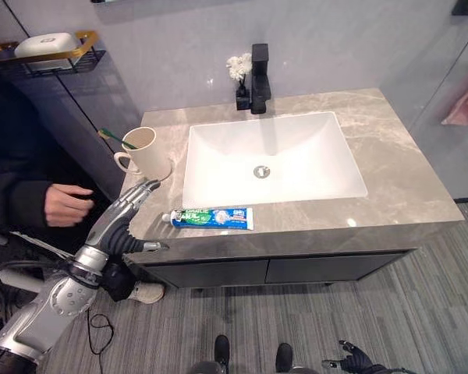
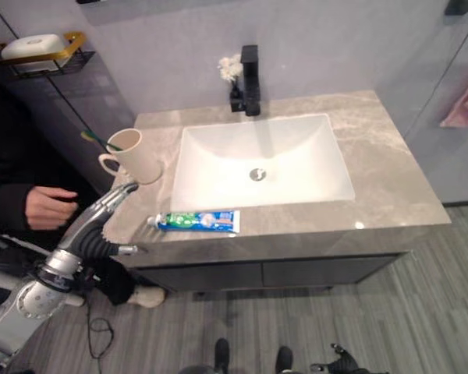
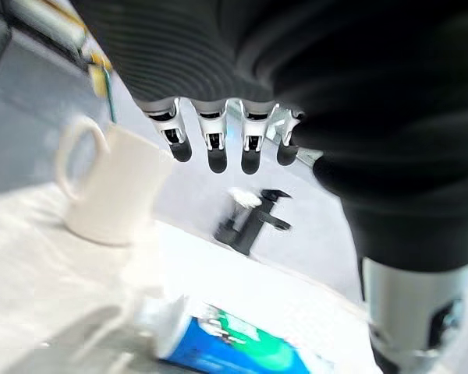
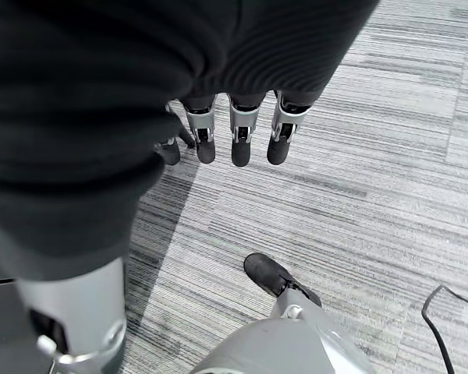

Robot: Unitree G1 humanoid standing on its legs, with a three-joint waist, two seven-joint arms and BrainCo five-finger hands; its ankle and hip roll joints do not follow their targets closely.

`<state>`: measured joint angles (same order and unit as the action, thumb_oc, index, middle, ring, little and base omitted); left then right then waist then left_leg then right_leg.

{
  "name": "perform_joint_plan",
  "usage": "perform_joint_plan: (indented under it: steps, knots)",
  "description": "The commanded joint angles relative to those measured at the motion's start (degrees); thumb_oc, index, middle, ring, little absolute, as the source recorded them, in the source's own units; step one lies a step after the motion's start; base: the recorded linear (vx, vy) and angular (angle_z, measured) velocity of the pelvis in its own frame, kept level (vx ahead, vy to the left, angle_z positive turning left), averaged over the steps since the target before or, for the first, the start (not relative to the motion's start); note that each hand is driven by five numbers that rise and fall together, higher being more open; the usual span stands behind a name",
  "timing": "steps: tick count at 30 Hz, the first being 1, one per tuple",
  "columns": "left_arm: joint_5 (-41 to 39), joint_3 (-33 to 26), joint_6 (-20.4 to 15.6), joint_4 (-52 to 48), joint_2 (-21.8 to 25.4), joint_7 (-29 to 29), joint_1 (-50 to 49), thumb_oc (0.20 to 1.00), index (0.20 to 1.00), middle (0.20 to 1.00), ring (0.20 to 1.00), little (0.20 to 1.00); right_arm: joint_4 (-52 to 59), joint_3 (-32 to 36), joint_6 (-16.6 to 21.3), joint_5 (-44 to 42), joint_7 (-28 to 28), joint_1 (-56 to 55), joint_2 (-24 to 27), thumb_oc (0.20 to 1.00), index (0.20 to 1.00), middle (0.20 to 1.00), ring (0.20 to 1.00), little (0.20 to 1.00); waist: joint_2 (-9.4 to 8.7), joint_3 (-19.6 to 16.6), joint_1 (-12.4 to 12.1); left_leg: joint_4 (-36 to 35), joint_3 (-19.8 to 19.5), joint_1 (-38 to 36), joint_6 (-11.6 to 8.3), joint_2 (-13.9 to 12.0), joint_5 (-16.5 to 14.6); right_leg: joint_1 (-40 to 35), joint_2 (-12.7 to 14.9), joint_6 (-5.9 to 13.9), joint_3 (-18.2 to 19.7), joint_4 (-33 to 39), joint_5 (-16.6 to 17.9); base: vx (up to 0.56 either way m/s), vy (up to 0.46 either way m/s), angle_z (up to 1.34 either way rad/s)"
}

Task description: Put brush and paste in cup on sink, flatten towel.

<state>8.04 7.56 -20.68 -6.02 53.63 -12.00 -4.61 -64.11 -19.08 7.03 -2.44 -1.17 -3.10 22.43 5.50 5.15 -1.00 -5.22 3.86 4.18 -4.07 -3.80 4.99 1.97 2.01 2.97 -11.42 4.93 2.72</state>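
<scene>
Toothpaste (image 1: 209, 218) lies beside open left hand (image 1: 127, 212).

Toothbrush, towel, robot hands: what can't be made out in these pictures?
- Toothbrush: green handle shows; its lower end is inside the cup.
- Pink cloth: cut off by the eye views' right edge; its lie is unclear.
- Toothpaste: blurred and cut by the left wrist view's edge.
- Right robot hand: palm hidden under its cover.

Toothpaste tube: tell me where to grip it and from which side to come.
Grip the toothpaste tube at mid-body, from above. It lies flat along the counter's front edge, cap toward the cup, so fingers and thumb can probably pinch across its width. The left hand, open, is nearest.
</scene>
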Motion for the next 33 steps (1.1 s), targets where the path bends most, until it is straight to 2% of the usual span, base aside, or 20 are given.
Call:
perform_joint_plan:
  steps: [1,5,10,18,19,20,22,24,33]
  knots:
    - [-6.5,-1.7,-0.3,-1.7,1.7,2.7,2.9,1.000,1.000,1.000,1.000,1.000,-0.2,-0.2,-0.4,0.1,0.3,1.0,-1.2,1.000,1.000,1.000,1.000,1.000,-3.26,-2.1,0.8,0.2,0.9,1.6,-2.78,-0.8,0.1,-0.7,6.9,7.30,4.7,0.1,2.3,0.02,0.038,-0.29]
    - [-8.4,-1.5,0.3,-1.2,2.4,5.0,2.6,1.000,1.000,1.000,1.000,1.000,-0.2,0.1,-0.7,0.2,0.7,1.1,-1.3,1.000,1.000,1.000,1.000,1.000,-2.64,-2.1,1.5,0.2,1.8,1.2,-2.72,-0.9,-0.2,-0.1,7.1,7.39,6.0,0.1,2.5,0.02,0.034,-0.24]
    - [-9.5,-0.1,1.1,0.9,1.2,6.6,1.7,1.000,1.000,1.000,1.000,1.000,0.3,0.5,-1.0,0.2,1.1,0.7,-0.9,1.000,1.000,1.000,1.000,1.000,-1.69,-1.6,2.3,0.2,2.8,1.1,-2.61,-0.7,-0.3,0.6,7.3,7.46,7.3,0.1,2.7,0.02,0.029,-0.14]
    - [-8.4,3.4,1.8,2.9,0.6,8.1,1.9,1.000,1.000,1.000,1.000,1.000,1.4,1.3,-1.0,-0.2,0.8,0.9,0.0,1.000,1.000,1.000,1.000,1.000,-0.34,-1.1,3.1,0.2,3.3,1.4,-2.57,-0.8,-0.4,1.5,7.4,7.49,8.1,0.0,2.7,0.01,0.006,-0.07]
    - [-8.0,3.8,2.0,3.4,0.9,8.3,1.9,0.802,0.802,0.802,0.802,0.802,1.3,1.4,-1.0,-0.2,0.8,0.9,0.1,1.000,1.000,1.000,1.000,1.000,-0.20,-0.9,3.2,0.2,3.3,1.5,-2.56,-0.8,-0.3,1.6,7.4,7.44,8.2,0.0,2.7,0.00,0.000,0.00]
    - [-7.8,4.1,1.9,3.6,1.1,8.3,2.1,0.642,0.642,0.642,0.642,0.642,1.4,1.5,-1.0,-0.2,0.7,1.0,0.2,1.000,1.000,1.000,1.000,1.000,-0.09,-0.9,3.2,0.2,3.3,1.5,-2.57,-0.8,-0.3,1.7,7.4,7.42,8.3,-0.1,2.6,0.00,0.000,0.00]
    - [-7.1,4.8,1.9,4.2,1.5,8.4,2.1,0.507,0.507,0.507,0.507,0.507,1.3,1.7,-0.9,-0.4,0.6,1.1,0.3,1.000,1.000,1.000,1.000,1.000,0.23,-0.8,3.3,0.2,3.3,1.7,-2.57,-0.8,-0.3,1.7,7.4,7.40,8.2,-0.1,2.6,0.00,0.000,0.00]
    - [-6.9,5.4,2.1,4.9,1.7,8.7,2.0,0.200,0.200,0.200,0.200,0.200,1.4,1.8,-0.9,-0.5,0.4,1.4,0.5,1.000,1.000,1.000,1.000,1.000,0.55,-0.6,3.3,0.2,3.3,1.8,-2.57,-0.8,-0.2,1.9,7.4,7.39,8.4,0.0,2.6,0.00,0.000,0.00]
    - [-5.6,9.9,3.3,11.4,-0.8,9.4,2.9,0.200,0.200,0.200,0.200,0.200,3.0,1.9,-0.8,-1.0,-0.4,3.1,1.9,1.000,1.000,1.000,1.000,1.000,1.86,0.4,3.6,0.2,3.9,3.7,-2.60,-0.8,0.2,4.6,7.8,7.70,9.2,0.1,3.4,-0.01,0.006,-0.04]
